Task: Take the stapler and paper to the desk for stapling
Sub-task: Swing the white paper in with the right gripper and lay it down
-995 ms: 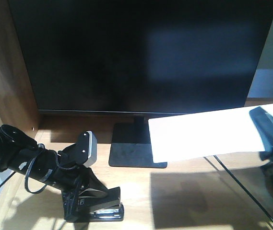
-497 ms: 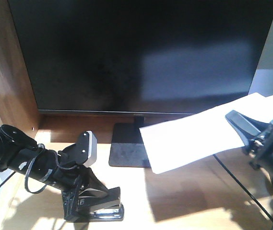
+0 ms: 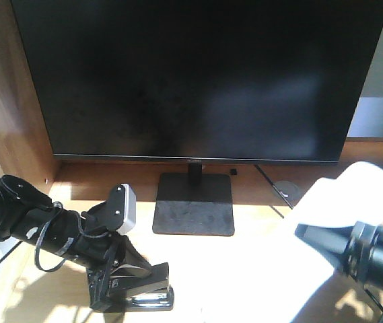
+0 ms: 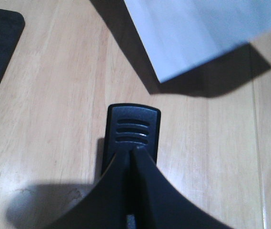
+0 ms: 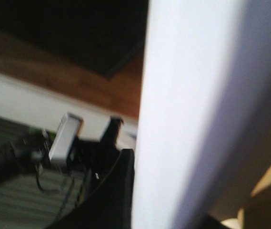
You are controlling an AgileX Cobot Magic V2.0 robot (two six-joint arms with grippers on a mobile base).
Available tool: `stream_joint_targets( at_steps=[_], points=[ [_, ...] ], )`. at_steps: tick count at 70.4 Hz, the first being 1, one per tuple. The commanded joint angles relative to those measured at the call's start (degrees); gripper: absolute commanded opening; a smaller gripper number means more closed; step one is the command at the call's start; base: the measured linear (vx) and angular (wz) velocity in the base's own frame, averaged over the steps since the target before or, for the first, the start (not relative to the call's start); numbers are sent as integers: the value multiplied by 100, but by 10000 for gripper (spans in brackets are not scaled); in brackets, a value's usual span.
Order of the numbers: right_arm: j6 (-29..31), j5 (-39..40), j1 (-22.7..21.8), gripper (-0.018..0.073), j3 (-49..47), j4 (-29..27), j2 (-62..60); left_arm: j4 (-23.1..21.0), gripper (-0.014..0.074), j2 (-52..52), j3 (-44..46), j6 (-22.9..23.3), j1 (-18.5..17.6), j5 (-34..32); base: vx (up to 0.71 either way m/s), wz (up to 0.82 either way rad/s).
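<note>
The stapler [image 3: 143, 291] sits low at the near left of the desk [image 3: 198, 269], its bright metal base down at the wood; whether it bears on the surface cannot be determined. In the left wrist view its ribbed black end [image 4: 133, 128] points away from the camera. The left gripper [image 3: 125, 281] is clamped on the stapler's body, and the wrist view shows its two dark fingers [image 4: 147, 186] pressed together over the top.

The paper [image 3: 356, 195] is at the right side of the desk, washed out by strong sunlight, so its near edge is hard to separate from the lit wood. The left wrist view shows a corner [image 4: 197, 33] raised clear of the desk [image 4: 49, 95], with a dark shadow beneath it. The right gripper [image 3: 320, 237] pinches the sheet – one dark finger lies across its upper face. The right wrist view is blurred and shows the sheet [image 5: 187, 119] edge-on beside a dark finger [image 5: 109, 200], with the left arm and the monitor beyond.

Behind stands a black monitor [image 3: 198, 81] on a flat square base [image 3: 193, 214] – well apart from the stapler. A round grey grommet [image 3: 287, 189] lies just right of the base, near the paper's far edge.
</note>
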State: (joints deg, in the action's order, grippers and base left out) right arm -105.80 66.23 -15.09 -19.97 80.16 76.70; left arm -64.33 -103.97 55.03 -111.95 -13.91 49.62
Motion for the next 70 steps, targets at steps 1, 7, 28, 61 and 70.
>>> stream_joint_targets(
  at_steps=[1,7,28,61,70],
  points=[
    [-100,1049,-25,-2,-140,416,-91,-267,-6,249,111,24,-5,219,0,0],
    [-145,1049,-25,-2,-140,714,-91,-267,-6,249,111,24,-5,219,0,0],
    [-228,1049,651,-2,-192,739,-91,-267,-6,249,111,24,-5,219,0,0],
    [-24,631,1538,-2,-337,545,240,-267,-6,249,111,24,-5,219,0,0],
    [235,-30,1538,-2,-337,829,641,-267,-6,249,111,24,-5,219,0,0]
  ],
)
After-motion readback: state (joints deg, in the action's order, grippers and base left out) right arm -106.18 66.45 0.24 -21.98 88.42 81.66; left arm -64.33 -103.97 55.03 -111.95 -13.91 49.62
